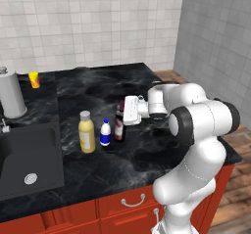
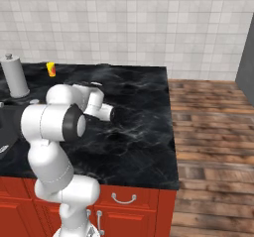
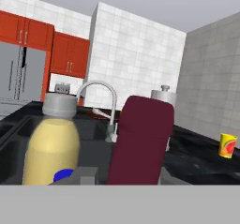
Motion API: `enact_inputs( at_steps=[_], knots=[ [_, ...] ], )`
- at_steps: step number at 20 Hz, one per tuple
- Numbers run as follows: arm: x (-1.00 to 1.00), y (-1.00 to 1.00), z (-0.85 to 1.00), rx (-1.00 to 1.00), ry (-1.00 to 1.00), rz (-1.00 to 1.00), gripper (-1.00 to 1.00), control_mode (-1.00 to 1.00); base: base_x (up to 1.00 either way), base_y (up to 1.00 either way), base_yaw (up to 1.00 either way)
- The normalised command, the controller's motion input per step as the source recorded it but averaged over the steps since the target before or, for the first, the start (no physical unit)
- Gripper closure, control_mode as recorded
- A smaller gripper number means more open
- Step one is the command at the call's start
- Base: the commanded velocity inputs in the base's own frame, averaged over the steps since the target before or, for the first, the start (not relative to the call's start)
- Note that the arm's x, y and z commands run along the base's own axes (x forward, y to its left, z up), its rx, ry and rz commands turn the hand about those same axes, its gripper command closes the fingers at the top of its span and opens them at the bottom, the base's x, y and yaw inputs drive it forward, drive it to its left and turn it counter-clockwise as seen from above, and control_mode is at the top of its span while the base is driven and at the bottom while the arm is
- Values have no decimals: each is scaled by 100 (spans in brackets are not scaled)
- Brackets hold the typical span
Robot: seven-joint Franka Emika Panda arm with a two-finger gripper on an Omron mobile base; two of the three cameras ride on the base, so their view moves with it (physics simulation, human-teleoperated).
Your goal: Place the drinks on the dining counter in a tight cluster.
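On the black marble dining counter (image 1: 147,152) the drinks stand in a close row right of the sink. The yellow bottle with a grey cap (image 1: 87,132) is leftmost, the small blue-and-white bottle (image 1: 105,132) is in the middle, and the dark wine bottle (image 1: 119,129) is on the right. My gripper (image 1: 120,112) reaches in from the right and is open around the wine bottle's upper part. In the hand view the wine bottle (image 3: 140,141) stands upright between my fingertips, with the yellow bottle (image 3: 49,148) just to its left and a bit of the blue bottle (image 3: 63,175) low between them.
The inset black sink (image 1: 24,154) lies left of the bottles, with its faucet (image 3: 101,89) behind. A grey paper towel cylinder (image 1: 10,93) and a small orange-yellow cup (image 1: 34,79) stand at the back left. The counter (image 2: 139,97) ends at a wooden floor on the right.
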Motion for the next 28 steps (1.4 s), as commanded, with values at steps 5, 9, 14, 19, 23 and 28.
enact_inputs(
  at_steps=[5,9,14,19,23,28],
  knots=[
    [-5,12,-30,0,0,4,100,-100,0,0,0],
    [-26,2,-30,0,0,2,100,-100,0,0,0],
    [-27,2,-25,0,0,0,100,-100,0,0,0],
    [-18,4,-20,-2,-1,0,-100,-100,0,0,0],
    [0,0,-6,0,0,0,-100,-100,0,0,0],
    [-3,-1,0,0,0,0,-100,-100,0,0,0]
  ],
)
